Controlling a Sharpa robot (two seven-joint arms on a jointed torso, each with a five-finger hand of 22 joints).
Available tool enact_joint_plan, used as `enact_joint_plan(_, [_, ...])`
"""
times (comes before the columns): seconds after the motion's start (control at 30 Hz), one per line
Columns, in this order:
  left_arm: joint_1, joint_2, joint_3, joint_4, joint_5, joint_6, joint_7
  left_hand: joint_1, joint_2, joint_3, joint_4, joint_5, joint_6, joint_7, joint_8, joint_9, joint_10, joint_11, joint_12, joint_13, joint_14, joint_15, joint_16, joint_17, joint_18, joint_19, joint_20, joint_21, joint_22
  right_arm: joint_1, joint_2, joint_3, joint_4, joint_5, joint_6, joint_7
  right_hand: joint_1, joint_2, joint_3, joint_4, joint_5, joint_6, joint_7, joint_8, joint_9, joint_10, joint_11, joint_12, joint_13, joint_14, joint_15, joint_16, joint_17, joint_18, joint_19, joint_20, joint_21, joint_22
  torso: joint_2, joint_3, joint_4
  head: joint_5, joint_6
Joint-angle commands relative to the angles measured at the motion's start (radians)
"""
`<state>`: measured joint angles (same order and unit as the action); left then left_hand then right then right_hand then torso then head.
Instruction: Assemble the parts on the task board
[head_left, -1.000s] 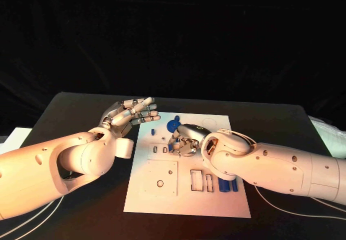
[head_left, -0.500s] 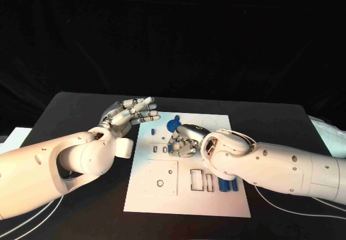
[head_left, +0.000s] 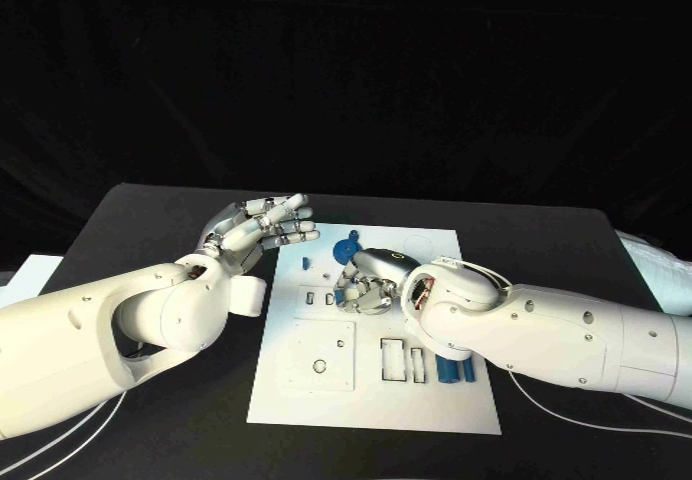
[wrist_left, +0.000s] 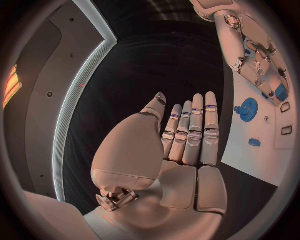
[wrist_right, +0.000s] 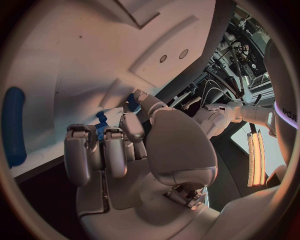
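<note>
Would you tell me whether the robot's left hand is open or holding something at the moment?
Open: the silver left hand is beside the white task board, fingers extended together, with nothing in the palm.

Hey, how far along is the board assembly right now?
Early on. A blue gear sits on the task board. The right hand holds a small blue part over the board's middle. The left hand hovers open. Blue pegs lie loose.

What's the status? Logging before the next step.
Left hand open, off the board's edge. Right hand curled over the board, on a blue part. Nothing in the way.
</note>
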<state>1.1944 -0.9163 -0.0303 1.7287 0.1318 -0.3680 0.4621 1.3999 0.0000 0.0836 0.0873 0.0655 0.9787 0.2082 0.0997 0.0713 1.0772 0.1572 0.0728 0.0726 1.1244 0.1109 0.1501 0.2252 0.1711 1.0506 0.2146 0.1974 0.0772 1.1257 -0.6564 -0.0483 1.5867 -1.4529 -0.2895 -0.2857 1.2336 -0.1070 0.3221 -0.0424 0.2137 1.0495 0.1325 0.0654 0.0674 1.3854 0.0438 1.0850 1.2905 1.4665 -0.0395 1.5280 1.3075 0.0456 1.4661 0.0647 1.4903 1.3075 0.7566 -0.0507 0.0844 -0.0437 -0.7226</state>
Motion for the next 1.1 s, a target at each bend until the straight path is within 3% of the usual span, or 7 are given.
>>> enact_joint_plan(0.03, [0.0, 0.001, 0.001, 0.002, 0.001, 0.02, 0.003, -0.002, 0.011, 0.0, -0.005, -0.006, 0.005, -0.001, -0.007, -0.001, 0.007, -0.001, -0.003, 0.0, 0.007, -0.003, -0.006, 0.001, 0.012, 0.007, 0.001, -0.004, -0.002, -0.007, 0.0, -0.005, -0.003, -0.01, 0.013, -0.016, -0.006, -0.012, -0.013, 0.001, -0.013, -0.019, 0.003, -0.005, -0.003, -0.006, 0.002, -0.008, -0.004, 0.084, 0.011, -0.006, 0.165, -0.006, 0.013, 0.012, -0.006, 0.079, 0.0, -0.0001, 0.0005, 0.0, 0.0])
enact_joint_plan(0.6, [-0.001, 0.001, 0.0, -0.009, 0.001, 0.018, -0.002, -0.001, 0.018, -0.003, -0.014, -0.006, 0.011, -0.01, -0.011, -0.001, 0.015, -0.008, -0.005, -0.001, 0.038, -0.012, 0.002, 0.016, 0.014, 0.031, -0.006, 0.003, 0.001, -0.01, -0.104, 0.013, 0.15, 0.019, -0.146, 0.08, -0.003, -0.028, -0.077, 0.012, -0.024, -0.111, 0.019, -0.003, -0.002, -0.028, 0.017, -0.043, -0.027, 0.082, 0.025, -0.01, 0.16, -0.007, 0.016, 0.024, -0.004, 0.084, -0.001, 0.0019, -0.0012, 0.003, 0.002])
enact_joint_plan(0.9, [0.0, -0.005, 0.0, -0.026, -0.166, 0.008, -0.19, -0.035, 0.028, -0.018, -0.005, -0.005, 0.053, -0.036, -0.009, 0.003, 0.137, -0.059, 0.03, 0.02, 0.307, -0.088, 0.213, 0.182, 0.012, 0.24, -0.085, 0.149, 0.074, 0.068, -0.245, 0.021, 0.269, 0.124, -0.131, 0.166, -0.003, -0.03, -0.088, 0.015, -0.021, -0.112, 0.019, -0.002, -0.001, -0.029, 0.017, -0.044, -0.029, 0.082, 0.025, -0.011, 0.159, -0.007, 0.016, 0.025, -0.005, 0.083, -0.009, 0.0074, -0.006, 0.006, 0.001])
enact_joint_plan(0.93, [0.0, -0.006, 0.0, -0.027, -0.199, 0.003, -0.226, -0.043, 0.029, -0.021, 0.001, -0.005, 0.058, -0.043, -0.008, 0.004, 0.159, -0.067, 0.043, 0.027, 0.335, -0.097, 0.278, 0.236, 0.012, 0.262, -0.093, 0.171, 0.087, 0.077, -0.256, 0.021, 0.272, 0.143, -0.128, 0.173, -0.002, -0.028, -0.089, 0.015, -0.019, -0.111, 0.019, -0.001, -0.001, -0.029, 0.017, -0.045, -0.03, 0.081, 0.025, -0.011, 0.159, -0.007, 0.016, 0.025, -0.005, 0.082, -0.009, 0.0078, -0.0062, 0.006, 0.003])
enact_joint_plan(1.0, [0.002, -0.008, 0.0, -0.032, -0.285, 0.014, -0.335, -0.055, 0.03, -0.025, 0.014, -0.004, 0.073, -0.062, 0.0, 0.007, 0.214, -0.087, 0.083, 0.055, 0.381, -0.117, 0.626, 0.559, 0.01, 0.306, -0.116, 0.236, 0.126, 0.099, -0.282, 0.022, 0.271, 0.201, -0.117, 0.187, 0.007, -0.018, -0.092, 0.016, -0.006, -0.108, 0.018, 0.001, 0.001, -0.029, 0.016, -0.044, -0.03, 0.081, 0.025, -0.013, 0.157, -0.007, 0.016, 0.025, -0.005, 0.082, -0.014, 0.0107, -0.0076, 0.007, 0.001])
enact_joint_plan(1.03, [0.006, -0.008, 0.0, -0.036, -0.359, 0.035, -0.433, -0.073, 0.023, -0.036, 0.025, 0.0, 0.088, -0.076, 0.014, 0.012, 0.25, -0.105, 0.13, 0.09, 0.402, -0.129, 0.902, 0.822, -0.004, 0.342, -0.128, 0.355, 0.242, 0.114, -0.3, 0.022, 0.265, 0.249, -0.109, 0.195, 0.01, -0.011, -0.094, 0.018, 0.002, -0.103, 0.018, 0.003, 0.002, -0.029, 0.016, -0.044, -0.031, 0.08, 0.024, -0.016, 0.151, -0.006, 0.015, 0.025, -0.006, 0.081, -0.016, 0.0124, -0.0088, 0.008, 0.001])
enact_joint_plan(1.1, [0.017, -0.004, 0.0, -0.043, -0.454, 0.074, -0.572, -0.108, 0.022, -0.059, 0.052, -0.005, 0.093, -0.101, 0.035, 0.022, 0.272, -0.109, 0.226, 0.168, 0.407, -0.145, 1.146, 1.058, -0.04, 0.381, -0.141, 0.606, 0.513, 0.129, -0.318, 0.022, 0.254, 0.301, -0.103, 0.202, 0.013, -0.005, -0.094, 0.019, 0.008, -0.099, 0.017, 0.004, 0.002, -0.029, 0.015, -0.043, -0.031, 0.079, 0.024, -0.018, 0.147, -0.006, 0.014, 0.025, -0.007, 0.079, -0.019, 0.0145, -0.0111, 0.011, 0.002])
